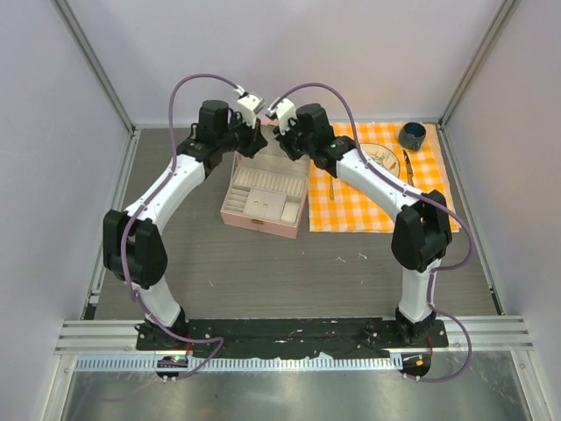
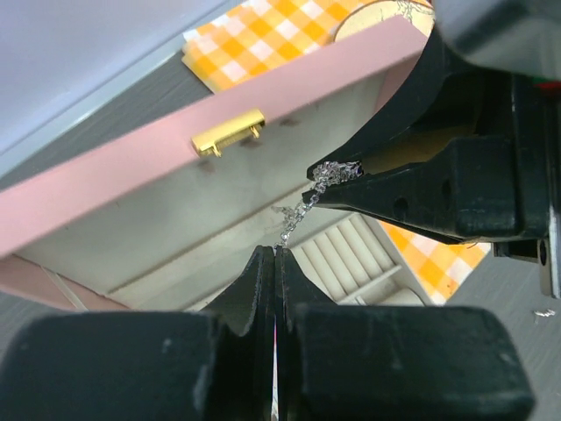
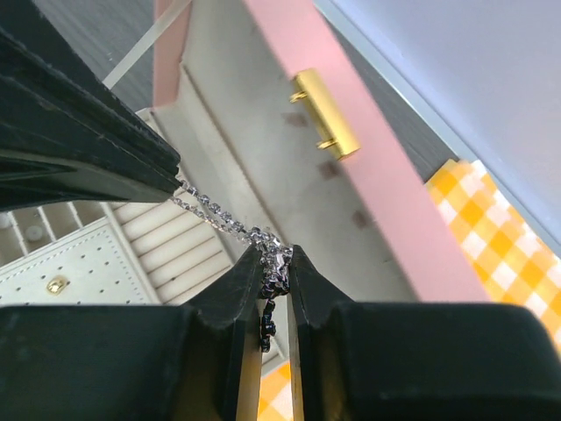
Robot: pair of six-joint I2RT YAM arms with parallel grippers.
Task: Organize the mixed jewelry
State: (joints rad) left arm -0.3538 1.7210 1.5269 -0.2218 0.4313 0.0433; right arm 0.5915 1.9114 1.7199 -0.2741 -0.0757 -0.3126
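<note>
Clamped shut with the left gripper [image 2: 274, 254] on one end of the chain [image 2: 296, 217]; pinched tight with the right gripper [image 3: 274, 260] on the other end, with a bunched bit below those tips. Strung short between the two, in the air over the open case [image 1: 261, 224], near the raised pink lid [image 3: 394, 202] and its gold clasp [image 2: 230, 133]. Below, ring rolls [image 3: 166, 250] and a dotted panel [image 3: 88, 259] with two gold studs [image 3: 57, 285]. Farther right, a checked cloth [image 1: 377, 206] with plate [image 1: 379, 156] and cup [image 1: 412, 135].

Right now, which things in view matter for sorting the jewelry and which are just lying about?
In the job: chain, gripped by left tool and right tool; loose pale bits; open pink case.
Lying about: checked cloth, plate, dark cup, knife, fork.
</note>
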